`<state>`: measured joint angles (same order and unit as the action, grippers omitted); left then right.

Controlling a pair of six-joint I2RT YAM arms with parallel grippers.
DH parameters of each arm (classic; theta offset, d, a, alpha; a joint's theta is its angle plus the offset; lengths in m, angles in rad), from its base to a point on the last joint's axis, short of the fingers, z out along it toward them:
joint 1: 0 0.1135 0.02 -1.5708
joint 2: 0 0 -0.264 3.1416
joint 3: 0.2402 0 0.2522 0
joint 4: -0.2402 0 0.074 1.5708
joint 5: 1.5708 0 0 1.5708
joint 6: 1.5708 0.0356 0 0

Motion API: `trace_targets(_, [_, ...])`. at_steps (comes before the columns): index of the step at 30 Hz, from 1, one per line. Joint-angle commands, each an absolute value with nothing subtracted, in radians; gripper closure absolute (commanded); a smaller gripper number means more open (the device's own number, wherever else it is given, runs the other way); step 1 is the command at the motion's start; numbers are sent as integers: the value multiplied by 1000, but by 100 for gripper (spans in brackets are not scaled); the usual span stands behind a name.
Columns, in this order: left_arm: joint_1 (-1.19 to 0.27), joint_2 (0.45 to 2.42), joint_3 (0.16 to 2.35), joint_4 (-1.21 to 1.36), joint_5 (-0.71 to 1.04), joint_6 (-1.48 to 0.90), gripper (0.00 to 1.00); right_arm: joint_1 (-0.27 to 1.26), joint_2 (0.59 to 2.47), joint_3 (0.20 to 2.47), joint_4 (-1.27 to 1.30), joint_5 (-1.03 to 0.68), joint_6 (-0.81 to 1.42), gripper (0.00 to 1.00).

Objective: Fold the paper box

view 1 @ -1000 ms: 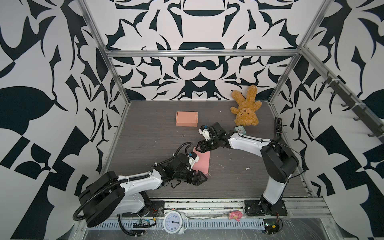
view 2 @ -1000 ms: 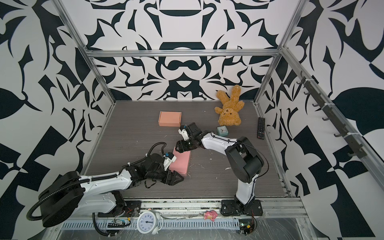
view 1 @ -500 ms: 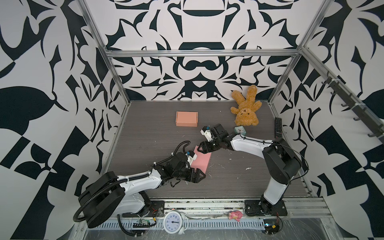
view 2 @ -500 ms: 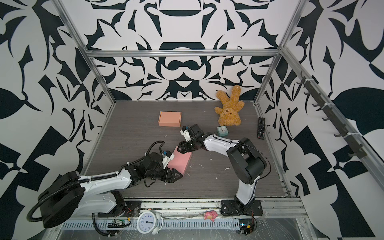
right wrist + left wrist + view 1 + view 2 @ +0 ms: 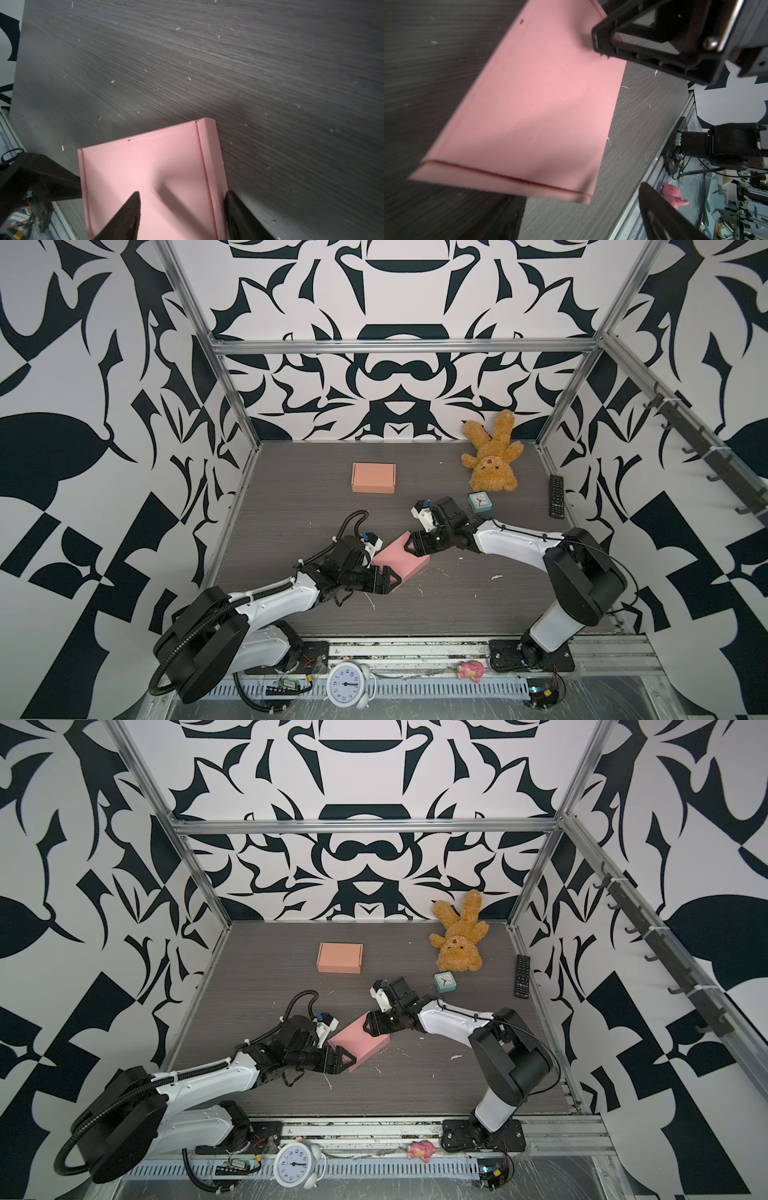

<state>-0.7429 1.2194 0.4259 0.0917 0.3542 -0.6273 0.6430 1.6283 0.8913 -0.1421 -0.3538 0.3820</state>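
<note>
The paper box (image 5: 399, 560) (image 5: 358, 1043) is pink, folded shut and lies flat mid-table. My left gripper (image 5: 385, 578) (image 5: 341, 1058) is open at the box's near left corner; in the left wrist view the box (image 5: 539, 104) lies ahead of that gripper (image 5: 577, 207), not between its fingers. My right gripper (image 5: 417, 545) (image 5: 374, 1026) is open over the far right end. In the right wrist view one finger (image 5: 133, 205) hovers over the box's top (image 5: 155, 170) and the other (image 5: 232, 203) stands against its side wall, the right gripper (image 5: 182, 193) straddling that edge.
An orange closed box (image 5: 374, 477) sits at the back. A teddy bear (image 5: 492, 460), a small green clock (image 5: 480, 502) and a remote (image 5: 557, 502) lie at the back right. On the front rail are a white alarm clock (image 5: 348, 684) and a pink toy (image 5: 471, 670).
My right gripper has moved nearer over the box's far end and its jaws have narrowed a little. My left gripper has moved forward and slightly to the left. The box has shifted a little.
</note>
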Motion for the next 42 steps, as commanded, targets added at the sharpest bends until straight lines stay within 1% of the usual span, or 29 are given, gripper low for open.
trace_targets(1, [-725,1222,478,116,348,-584,13,652,1582,854,-103,-380,426,35])
trace_targets(12, [-700,1362,569,144,328,-586,13,644,1512,777,-60,-336,467,36])
trace_targets(20, [-699,1486,683,118,334,-567,14,599,1471,743,-42,-331,479,36])
trace_targets(38, [-697,1768,955,94,361,-526,14,472,1497,771,-11,-354,455,36])
trace_targets(39, [-696,1782,970,91,360,-525,18,464,1499,774,-11,-354,454,36])
trace_targets(42, [-688,1827,1018,76,365,-523,18,437,1511,784,-7,-358,446,36])
